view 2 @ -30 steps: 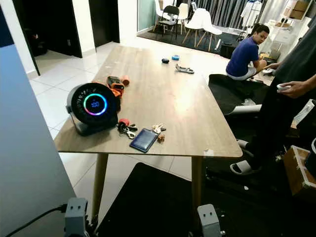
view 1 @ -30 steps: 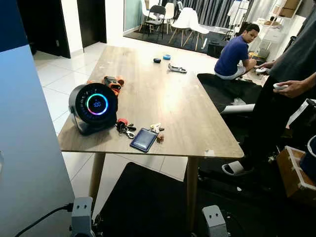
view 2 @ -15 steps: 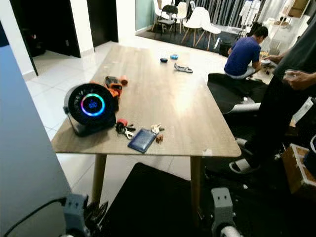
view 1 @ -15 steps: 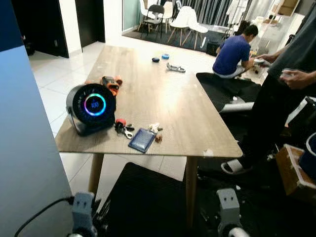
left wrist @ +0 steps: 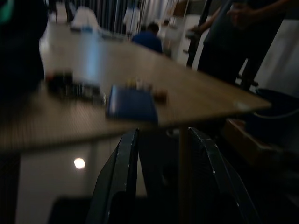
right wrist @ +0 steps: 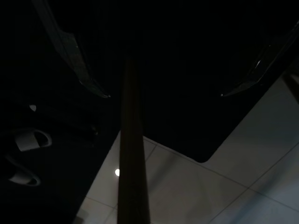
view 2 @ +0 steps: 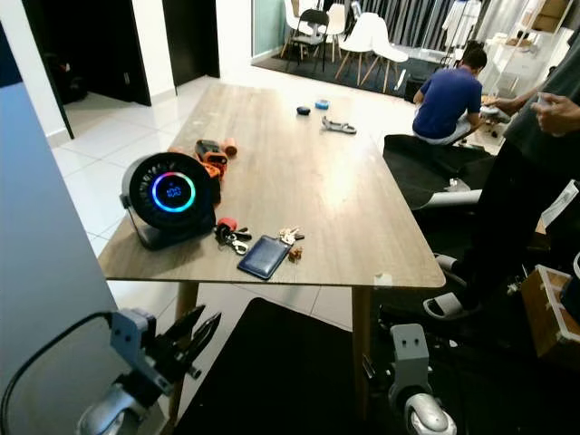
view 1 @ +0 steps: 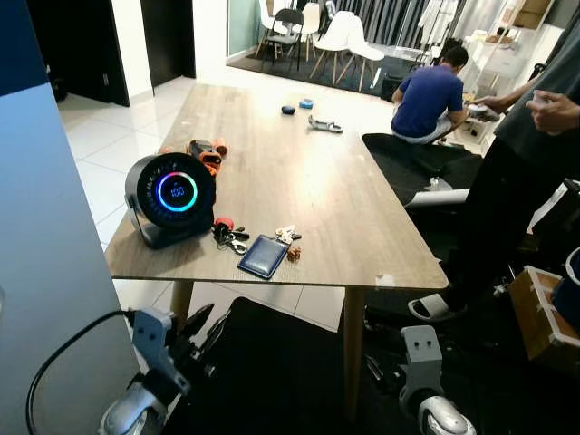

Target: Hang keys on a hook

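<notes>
L gripper open; keys silver, small bunch.

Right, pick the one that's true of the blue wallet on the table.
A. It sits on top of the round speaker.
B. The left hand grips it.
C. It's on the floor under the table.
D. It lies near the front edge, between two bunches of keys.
D: the blue wallet lies flat near the table front edge, with the red-tagged keys on one side and the smaller keys on the other; the left hand hangs open just in front of the table, a little above tabletop height.
</notes>
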{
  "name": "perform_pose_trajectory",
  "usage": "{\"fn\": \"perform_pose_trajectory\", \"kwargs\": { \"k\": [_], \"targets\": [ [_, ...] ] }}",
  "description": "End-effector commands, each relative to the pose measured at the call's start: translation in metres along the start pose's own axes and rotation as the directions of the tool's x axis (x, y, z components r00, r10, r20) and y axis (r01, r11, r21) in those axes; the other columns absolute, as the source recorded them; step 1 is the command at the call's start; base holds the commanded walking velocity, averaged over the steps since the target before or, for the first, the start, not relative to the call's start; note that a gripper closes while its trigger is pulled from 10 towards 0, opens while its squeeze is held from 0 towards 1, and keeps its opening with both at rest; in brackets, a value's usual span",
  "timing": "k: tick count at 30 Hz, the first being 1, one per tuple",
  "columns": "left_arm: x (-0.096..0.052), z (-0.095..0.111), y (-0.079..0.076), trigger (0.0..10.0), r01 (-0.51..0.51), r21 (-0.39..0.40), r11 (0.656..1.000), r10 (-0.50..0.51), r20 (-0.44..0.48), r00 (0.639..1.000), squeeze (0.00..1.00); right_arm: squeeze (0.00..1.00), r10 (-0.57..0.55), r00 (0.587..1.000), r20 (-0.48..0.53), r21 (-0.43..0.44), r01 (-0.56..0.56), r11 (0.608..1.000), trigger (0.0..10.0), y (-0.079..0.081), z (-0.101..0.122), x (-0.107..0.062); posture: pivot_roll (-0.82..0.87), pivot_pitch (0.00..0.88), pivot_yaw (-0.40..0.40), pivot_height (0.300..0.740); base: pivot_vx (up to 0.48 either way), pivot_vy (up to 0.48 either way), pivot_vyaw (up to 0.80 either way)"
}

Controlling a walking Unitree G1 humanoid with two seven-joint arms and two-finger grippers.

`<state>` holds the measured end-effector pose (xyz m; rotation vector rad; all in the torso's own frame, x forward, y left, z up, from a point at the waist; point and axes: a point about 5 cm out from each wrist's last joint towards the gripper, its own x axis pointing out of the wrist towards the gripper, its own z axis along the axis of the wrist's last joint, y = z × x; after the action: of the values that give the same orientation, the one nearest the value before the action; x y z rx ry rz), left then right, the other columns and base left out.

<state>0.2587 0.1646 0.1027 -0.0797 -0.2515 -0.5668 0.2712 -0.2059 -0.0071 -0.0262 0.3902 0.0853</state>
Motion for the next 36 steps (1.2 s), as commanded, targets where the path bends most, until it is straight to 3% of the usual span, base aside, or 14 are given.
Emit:
{"fn": "perform_pose_trajectory", "kwargs": {
  "k": [1,7,13,18,21,29,36],
  "targets": [
    [0.007,0.007,-0.001,10.0,0.006,0.016,1.000,-0.006,0.025,1.000,0.00,0.00,0.017,1.000,0.006,-0.016,-0.017,1.000,10.0,0.003,0.002,0.001,0.09,0.048,-0.090,0.740,0.000,0.000,0.00],
    [0.026,0.025,-0.007,10.0,0.073,-0.011,0.997,-0.072,0.085,0.994,0.00,0.00,0.130,0.991,0.021,-0.113,-0.127,0.985,10.0,0.023,0.007,0.005,0.09,0.050,-0.090,0.740,0.000,0.000,0.00],
    [0.042,0.038,-0.015,10.0,0.133,-0.048,0.990,-0.128,0.102,0.987,0.00,0.00,0.204,0.977,0.066,-0.098,-0.198,0.975,10.0,0.038,0.015,0.009,0.09,0.055,-0.092,0.740,0.000,0.000,0.00],
    [0.050,0.045,-0.021,10.0,0.189,-0.037,0.981,-0.183,0.115,0.976,0.00,0.00,0.346,0.931,0.113,-0.167,-0.326,0.931,10.0,0.060,0.027,0.012,0.09,0.056,-0.088,0.740,0.000,0.000,0.00],
    [0.053,0.045,-0.023,10.0,0.200,-0.027,0.979,-0.196,0.112,0.974,0.00,0.00,0.446,0.882,0.152,-0.278,-0.395,0.876,10.0,0.079,0.038,0.012,0.09,0.056,-0.089,0.740,0.000,0.000,0.00],
    [0.055,0.040,-0.017,10.0,0.138,-0.005,0.990,-0.138,0.054,0.989,0.00,0.00,0.418,0.825,0.380,-0.247,-0.345,0.905,10.0,0.083,0.082,0.016,0.09,0.060,-0.089,0.740,0.000,0.000,0.00],
    [0.061,0.033,-0.008,10.0,0.039,0.089,0.995,-0.039,0.000,0.999,0.00,0.00,0.289,0.777,0.560,-0.218,-0.198,0.956,10.0,0.066,0.130,0.020,0.09,0.062,-0.089,0.740,0.000,0.000,0.00]
  ]
}}
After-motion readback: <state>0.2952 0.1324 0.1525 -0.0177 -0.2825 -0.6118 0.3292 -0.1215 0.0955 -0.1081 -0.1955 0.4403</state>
